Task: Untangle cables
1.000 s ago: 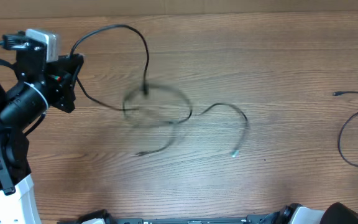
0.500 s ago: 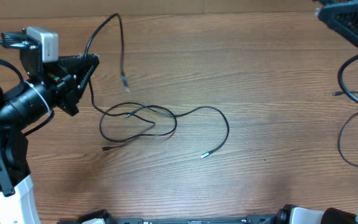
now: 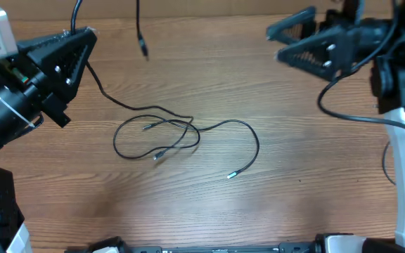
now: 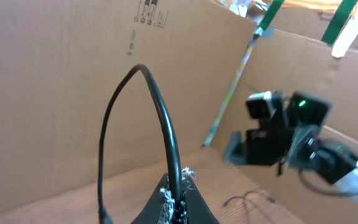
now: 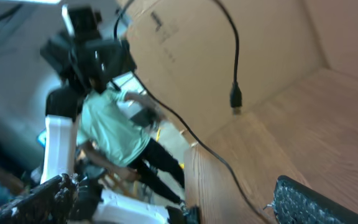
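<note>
Thin black cables (image 3: 162, 132) lie in a loose tangle on the wooden table, with pale plug tips at the lower right (image 3: 231, 176) and middle (image 3: 156, 157). My left gripper (image 3: 83, 39) is raised at the upper left and shut on one cable. That cable arches up out of frame, and its free plug (image 3: 144, 49) hangs down. In the left wrist view the jaws (image 4: 178, 200) pinch this cable (image 4: 160, 112), and a separate cable shows beyond. My right gripper (image 3: 276, 43) is open and empty at the upper right. The right wrist view (image 5: 169, 186) shows the hanging plug (image 5: 235, 99).
Cardboard walls (image 4: 55, 93) stand behind the table. A thick black arm wire (image 3: 343, 112) hangs below the right arm. Part of another thin cable (image 3: 386, 163) shows at the far right edge. The right arm (image 4: 284, 137) shows in the left wrist view.
My left gripper has risen with the cable, lifting its free plug end upward. My right arm has swung in from the right edge toward the middle. A plug in the tangle slid right.
</note>
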`<state>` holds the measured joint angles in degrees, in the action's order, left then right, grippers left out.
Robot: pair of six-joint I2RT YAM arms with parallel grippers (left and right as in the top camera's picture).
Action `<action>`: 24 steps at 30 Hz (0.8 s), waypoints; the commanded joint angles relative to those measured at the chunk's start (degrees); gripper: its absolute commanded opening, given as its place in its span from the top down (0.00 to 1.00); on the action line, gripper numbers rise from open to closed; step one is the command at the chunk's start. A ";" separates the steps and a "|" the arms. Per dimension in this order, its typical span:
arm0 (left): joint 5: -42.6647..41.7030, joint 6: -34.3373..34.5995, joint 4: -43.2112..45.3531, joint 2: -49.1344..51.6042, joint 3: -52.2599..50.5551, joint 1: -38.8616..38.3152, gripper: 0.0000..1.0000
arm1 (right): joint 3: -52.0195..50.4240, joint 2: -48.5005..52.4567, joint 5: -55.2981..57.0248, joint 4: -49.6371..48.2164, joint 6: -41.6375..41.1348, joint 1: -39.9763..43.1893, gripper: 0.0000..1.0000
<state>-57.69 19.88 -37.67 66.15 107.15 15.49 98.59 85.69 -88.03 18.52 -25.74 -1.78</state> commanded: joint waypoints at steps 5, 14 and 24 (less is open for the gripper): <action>-6.34 13.64 4.31 -0.15 1.03 0.24 0.96 | -4.70 -0.37 -1.84 0.61 17.46 -6.29 0.00; -10.14 31.26 12.72 -0.17 1.03 0.24 0.96 | -8.48 -0.37 13.57 13.88 35.50 -10.01 0.00; -9.62 35.58 12.35 0.61 1.03 0.24 0.96 | -8.48 -0.37 44.52 22.36 44.44 -24.52 0.00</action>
<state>-66.48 52.36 -25.43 66.28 107.26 15.49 90.28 85.78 -53.80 41.54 15.18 -23.33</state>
